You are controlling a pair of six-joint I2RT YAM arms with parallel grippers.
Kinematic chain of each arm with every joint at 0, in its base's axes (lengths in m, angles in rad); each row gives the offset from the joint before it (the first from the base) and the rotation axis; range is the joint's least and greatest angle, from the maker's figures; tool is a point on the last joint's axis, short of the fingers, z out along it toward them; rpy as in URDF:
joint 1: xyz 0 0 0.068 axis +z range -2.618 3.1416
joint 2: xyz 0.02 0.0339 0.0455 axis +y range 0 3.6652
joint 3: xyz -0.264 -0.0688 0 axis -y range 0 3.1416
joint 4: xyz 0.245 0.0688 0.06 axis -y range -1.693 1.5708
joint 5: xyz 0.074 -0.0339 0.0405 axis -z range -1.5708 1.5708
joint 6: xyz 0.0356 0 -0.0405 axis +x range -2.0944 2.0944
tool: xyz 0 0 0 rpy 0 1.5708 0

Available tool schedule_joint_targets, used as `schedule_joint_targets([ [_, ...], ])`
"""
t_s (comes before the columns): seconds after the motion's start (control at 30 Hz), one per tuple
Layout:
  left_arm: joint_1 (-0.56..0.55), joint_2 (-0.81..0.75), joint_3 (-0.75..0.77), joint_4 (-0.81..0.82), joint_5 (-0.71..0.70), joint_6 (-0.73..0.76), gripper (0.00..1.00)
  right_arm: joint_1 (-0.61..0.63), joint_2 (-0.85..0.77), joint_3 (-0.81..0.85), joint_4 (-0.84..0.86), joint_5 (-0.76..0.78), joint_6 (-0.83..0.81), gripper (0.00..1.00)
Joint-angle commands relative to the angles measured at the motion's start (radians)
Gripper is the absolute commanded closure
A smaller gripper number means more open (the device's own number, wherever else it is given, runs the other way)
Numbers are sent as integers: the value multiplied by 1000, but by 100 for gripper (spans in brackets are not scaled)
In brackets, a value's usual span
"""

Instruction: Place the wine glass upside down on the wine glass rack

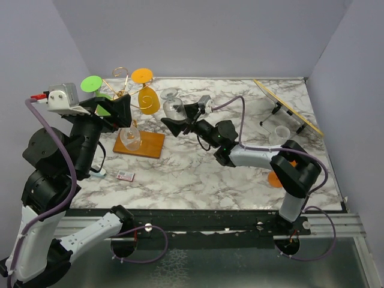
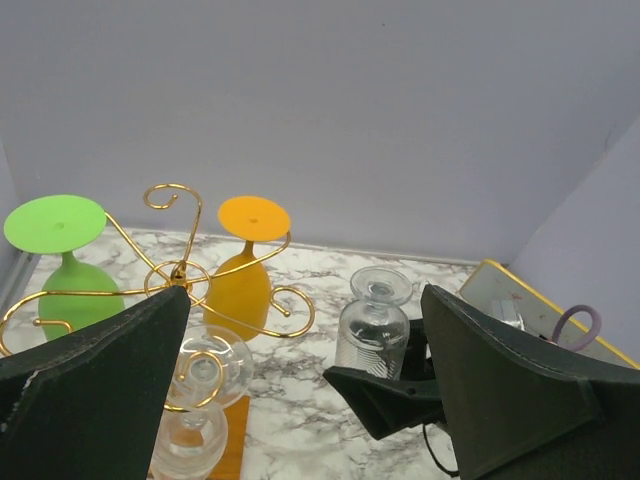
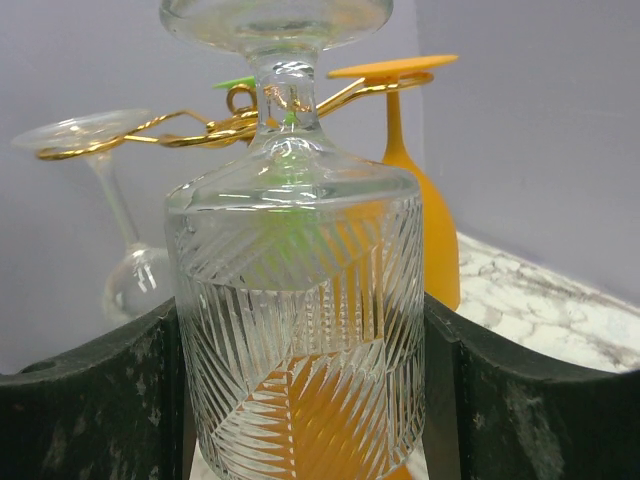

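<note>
Far left, a green glass hangs foot-up on the wine glass rack, with a clear glass low over its wooden base and an orange glass on the rack's right side. The left jaws gape wide beside the rack, gripping nothing. Just right of the rack, the right jaws pinch the patterned wine glass by its bowl, foot upward.

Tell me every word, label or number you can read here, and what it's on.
No text can be read anywhere.
Small white-and-red flat packet on the marble-patterned tabletop: any print is too small to read.
</note>
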Motion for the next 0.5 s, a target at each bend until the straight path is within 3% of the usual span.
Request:
schedule_joint_targets([
  [0.0,-2,25,9,-30,22,-27,1,13,103,81,326,95,3,99],
  [0.47,-2,81,47,-36,75,-65,1,17,264,251,287,34,5,99],
])
